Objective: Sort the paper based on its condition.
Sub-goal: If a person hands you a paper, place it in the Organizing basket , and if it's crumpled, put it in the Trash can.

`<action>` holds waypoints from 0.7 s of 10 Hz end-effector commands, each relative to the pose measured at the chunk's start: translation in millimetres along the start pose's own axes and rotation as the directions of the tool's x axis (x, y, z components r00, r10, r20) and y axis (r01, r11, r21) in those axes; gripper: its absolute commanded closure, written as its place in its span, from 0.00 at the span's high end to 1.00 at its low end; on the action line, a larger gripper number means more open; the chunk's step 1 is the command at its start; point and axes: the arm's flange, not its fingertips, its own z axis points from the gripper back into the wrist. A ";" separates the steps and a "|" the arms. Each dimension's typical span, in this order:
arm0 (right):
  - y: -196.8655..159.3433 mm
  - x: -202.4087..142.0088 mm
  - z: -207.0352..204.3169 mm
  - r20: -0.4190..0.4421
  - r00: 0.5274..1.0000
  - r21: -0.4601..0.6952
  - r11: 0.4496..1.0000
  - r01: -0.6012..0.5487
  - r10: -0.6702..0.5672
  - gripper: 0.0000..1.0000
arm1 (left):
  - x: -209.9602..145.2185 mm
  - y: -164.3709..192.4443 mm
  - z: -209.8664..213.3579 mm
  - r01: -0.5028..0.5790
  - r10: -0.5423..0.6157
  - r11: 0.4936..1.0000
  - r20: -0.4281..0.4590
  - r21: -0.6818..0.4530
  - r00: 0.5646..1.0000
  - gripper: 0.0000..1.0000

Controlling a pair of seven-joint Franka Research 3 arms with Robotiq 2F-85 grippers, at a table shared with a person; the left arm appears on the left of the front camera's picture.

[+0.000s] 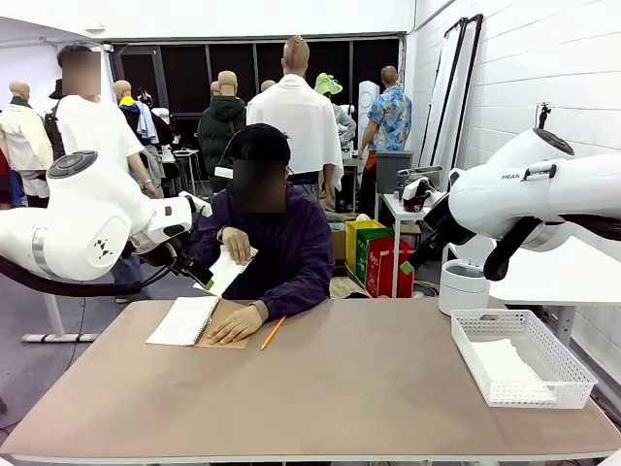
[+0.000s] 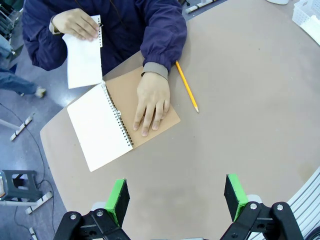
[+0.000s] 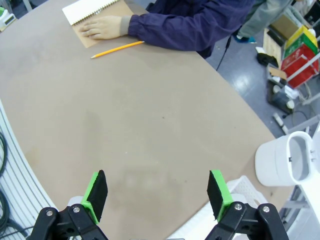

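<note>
Early stage of the sort, as I read it from my station. The person holds one loose sheet of paper (image 2: 83, 55) in a raised hand (image 2: 76, 23), its perforated edge free of the spiral notebook (image 2: 102, 127), which lies open on the table (image 1: 349, 388) with the person's other hand (image 2: 151, 104) flat on its brown cover. The sheet has not yet been passed to me, so nearly all of the work appears to remain. The white mesh basket (image 1: 572, 388) at the table's right already has white sheets (image 1: 509, 364) lying in it; I cannot tell how many. My left gripper (image 2: 176, 197) hangs above bare table near the notebook, jaws spread apart and empty; my right gripper (image 3: 157, 192) hangs likewise over bare table, jaws wide and empty. A yellow pencil (image 2: 187, 86) lies just beside the cover, and a white cylindrical bin (image 3: 287, 165) stands on the table beyond the basket. The person's forearm and the pencil are the only things near a likely handover path.
</note>
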 end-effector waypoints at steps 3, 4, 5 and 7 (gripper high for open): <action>0.4 -0.8 -0.3 -0.006 1.000 -0.011 1.000 0.006 -0.006 1.00 | -0.6 1.1 -0.4 -0.001 0.001 1.000 -0.001 0.000 1.000 1.00; 0.4 -0.8 -0.3 -0.006 1.000 -0.011 1.000 0.006 -0.006 1.00 | -0.6 1.1 -0.4 -0.001 0.001 1.000 -0.001 0.000 1.000 1.00; 0.4 -0.8 -0.3 -0.006 1.000 -0.011 1.000 0.006 -0.006 1.00 | -0.6 1.1 -0.4 -0.001 0.001 1.000 -0.001 0.000 1.000 1.00; 0.4 -0.8 -0.3 -0.006 1.000 -0.011 1.000 0.006 -0.006 1.00 | -0.6 1.1 -0.4 -0.001 0.001 1.000 -0.001 0.000 1.000 1.00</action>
